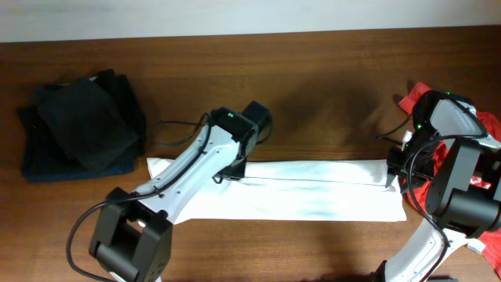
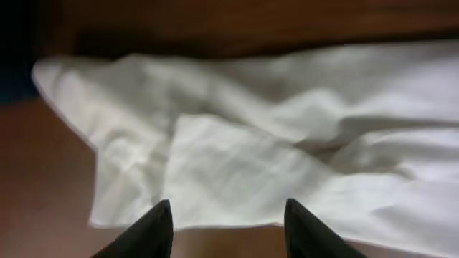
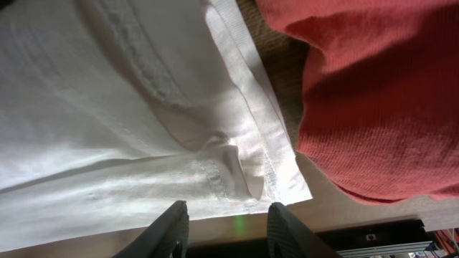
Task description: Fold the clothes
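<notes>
- The red T-shirt (image 1: pixel 409 100) has a small patch of white marking showing beside the right arm in the overhead view. It is too small to read.
- The white T-shirt (image 1: pixel 313 192) lies as a long, narrow strip across the middle of the wooden surface (image 1: pixel 329 86). It runs left to right and is folded lengthwise.
- The left hand (image 1: pixel 232 171) sits over the far edge of that strip, toward its left end.
- In the left wrist view its two fingers (image 2: pixel 159 229) stand apart with nothing between them. The hand is open and holds nothing. The rumpled left end of the white T-shirt lies just beyond the tips, somewhat blurred.
- The right hand (image 1: pixel 394 168) is at the right end of the strip, by its far corner.
- In the right wrist view its fingers (image 3: pixel 172 229) are parted, and only bare surface shows between them. The tips stop just short of the white T-shirt's hemmed edge, and no cloth is pinched.
- The red T-shirt lies bunched at the right side of the surface, largely under the right arm and just beside the white T-shirt's right end.
- A stack of dark clothes (image 1: pixel 78 125) sits at the far left, well apart from both hands.
</notes>
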